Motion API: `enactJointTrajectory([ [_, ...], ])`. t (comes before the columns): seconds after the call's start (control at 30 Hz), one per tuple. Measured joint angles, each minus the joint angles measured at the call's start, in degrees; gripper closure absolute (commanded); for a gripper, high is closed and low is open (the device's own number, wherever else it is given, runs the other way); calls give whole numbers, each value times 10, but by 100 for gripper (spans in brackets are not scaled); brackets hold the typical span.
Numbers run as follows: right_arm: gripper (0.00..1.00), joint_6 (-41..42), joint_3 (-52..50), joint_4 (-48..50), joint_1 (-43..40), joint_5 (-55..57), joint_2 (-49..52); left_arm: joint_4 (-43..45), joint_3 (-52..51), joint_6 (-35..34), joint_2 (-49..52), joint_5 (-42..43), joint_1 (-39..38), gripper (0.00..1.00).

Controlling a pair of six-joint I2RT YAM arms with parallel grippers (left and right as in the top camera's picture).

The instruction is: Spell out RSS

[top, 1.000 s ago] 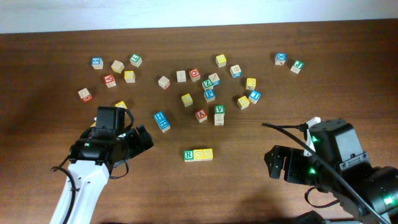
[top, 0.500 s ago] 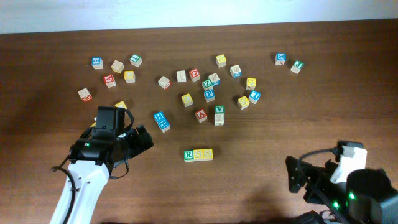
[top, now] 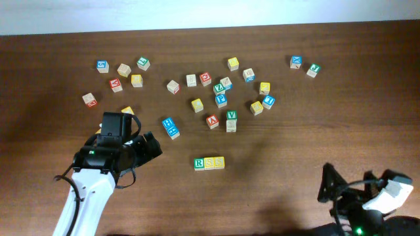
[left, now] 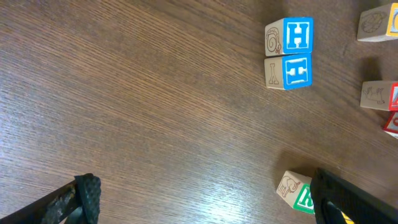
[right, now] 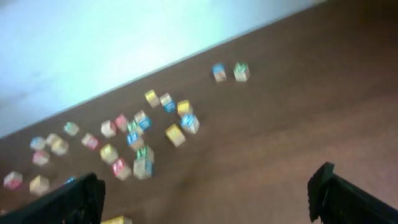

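Note:
A row of three blocks lies at mid-table: a green R block (top: 199,163), then two yellow S blocks (top: 214,162), touching side by side. The R block's corner shows in the left wrist view (left: 297,192), partly behind a fingertip. My left gripper (top: 149,145) is open and empty, left of the row. My right gripper (top: 328,187) is open and empty at the table's lower right, far from the row. The right wrist view is blurred and shows its two fingertips (right: 205,193) wide apart with many scattered blocks beyond.
Many loose letter blocks lie scattered across the far half of the table. Two blue H blocks (top: 170,127) sit just right of my left gripper and also show in the left wrist view (left: 290,53). Two blocks (top: 304,64) lie at the far right.
My right arm has pulled back toward the lower right corner, mostly leaving the overhead view. The left arm and the block row have not moved.

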Motion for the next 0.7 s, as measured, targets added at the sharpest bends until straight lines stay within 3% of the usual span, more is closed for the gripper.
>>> enactJointTrajectory([
  [0.1,2,-58,-65,73,-61,-35,-16,0,0,0,0,0,0,1],
  [0.33,2,-104,-228,226,-64,-75,-107,0,0,0,0,0,0,1],
  [0.7,2,-154,-392,526,-64,-113,-111,0,0,0,0,0,0,1],
])
